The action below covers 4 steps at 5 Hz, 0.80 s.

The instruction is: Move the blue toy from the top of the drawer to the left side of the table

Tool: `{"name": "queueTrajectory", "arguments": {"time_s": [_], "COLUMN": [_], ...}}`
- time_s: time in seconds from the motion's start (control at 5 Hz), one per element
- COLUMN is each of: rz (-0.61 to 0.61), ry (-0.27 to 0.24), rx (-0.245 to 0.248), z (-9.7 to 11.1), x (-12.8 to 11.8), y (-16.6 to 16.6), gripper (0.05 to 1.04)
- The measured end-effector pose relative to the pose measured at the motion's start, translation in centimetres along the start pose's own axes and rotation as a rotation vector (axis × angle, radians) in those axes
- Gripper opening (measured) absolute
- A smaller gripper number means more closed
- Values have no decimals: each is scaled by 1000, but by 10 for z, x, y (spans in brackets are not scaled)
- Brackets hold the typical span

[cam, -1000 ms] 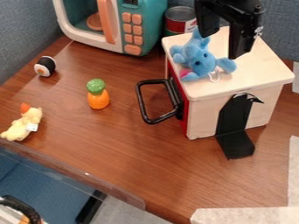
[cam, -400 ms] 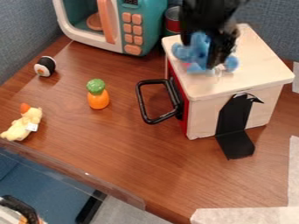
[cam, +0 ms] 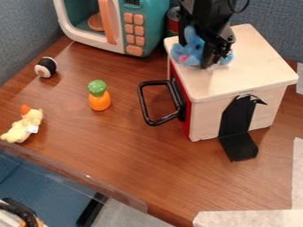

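Hanging over drawer (cam: 260,66): pincer (cam: 194,55) at blue toy (cam: 193,43); apart or clamped, cannot tell.
Blue toy: near the handle-side edge.
Tabletop (cam: 148,155): stretches between handle (cam: 142,103) and pineapple (cam: 99,101).

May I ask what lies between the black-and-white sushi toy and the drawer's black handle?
In the camera view, an orange toy with a green top is between them.

Table (cam: 160,159) glossy wood; drawer (cam: 254,66) matt wood; blue toy (cam: 191,48) plush.
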State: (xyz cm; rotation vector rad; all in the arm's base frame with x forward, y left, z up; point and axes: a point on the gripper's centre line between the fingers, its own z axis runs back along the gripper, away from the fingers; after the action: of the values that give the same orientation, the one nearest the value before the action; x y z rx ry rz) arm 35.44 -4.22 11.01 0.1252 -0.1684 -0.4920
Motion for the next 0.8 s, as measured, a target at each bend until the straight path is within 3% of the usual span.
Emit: {"name": "queueTrajectory", "arguments": {"time_s": [0.2, 0.4, 0.6, 0.8], "rz": [28, 133, 306, 357], "ry": [8, -9, -84, -99], "rx": [-45, -112, -106, -84], "z": [6, 23, 43, 36], "x": [-5, -17, -35, -51], "y": [8, 41, 101, 140], "gripper": [603, 568, 568, 568]}}
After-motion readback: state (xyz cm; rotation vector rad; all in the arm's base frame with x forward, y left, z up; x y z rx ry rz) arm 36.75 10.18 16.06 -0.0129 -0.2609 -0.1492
